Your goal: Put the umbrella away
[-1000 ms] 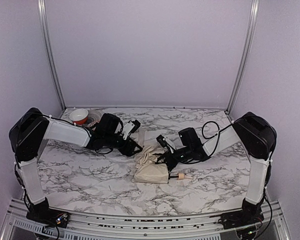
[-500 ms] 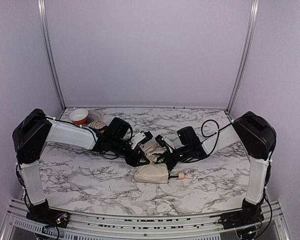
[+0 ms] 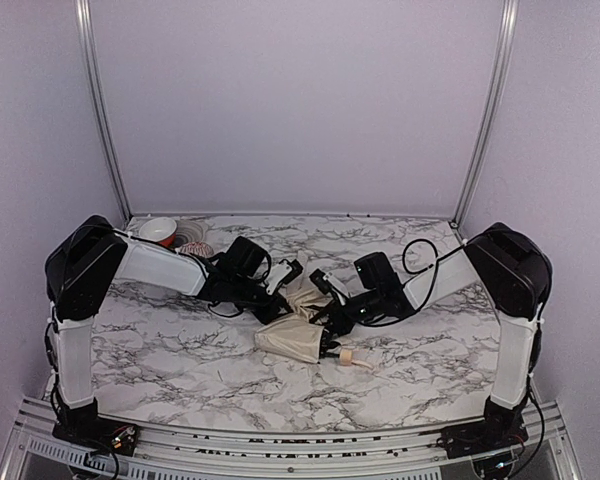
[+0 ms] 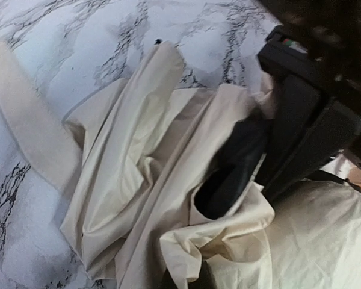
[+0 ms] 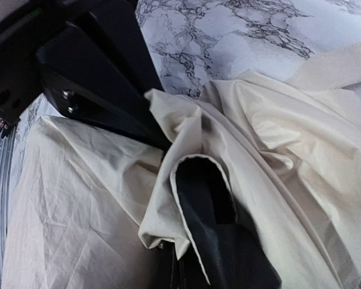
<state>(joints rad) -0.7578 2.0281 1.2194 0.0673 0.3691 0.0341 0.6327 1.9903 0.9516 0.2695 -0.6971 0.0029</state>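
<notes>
The umbrella (image 3: 292,340) lies collapsed in the middle of the marble table, cream canopy crumpled, with its tan knob handle (image 3: 352,357) pointing front right. My left gripper (image 3: 288,302) reaches in from the left and is shut on a fold of the cream fabric (image 4: 138,180); its tips (image 4: 189,280) are mostly buried under cloth. Opposite it, my right gripper (image 3: 326,318) is shut on a fold that shows the black underside (image 5: 228,241). The two grippers nearly touch. The shaft and ribs are mostly hidden.
A red and white bowl (image 3: 160,231) and a striped round object (image 3: 195,247) sit at the back left corner. The umbrella's cream closing strap (image 4: 30,132) trails loose over the table (image 3: 180,350). Walls enclose the back and sides.
My left arm has moved down a little at the umbrella and its jaws have closed on the canopy. The bundle has been pulled up and shifted slightly left.
</notes>
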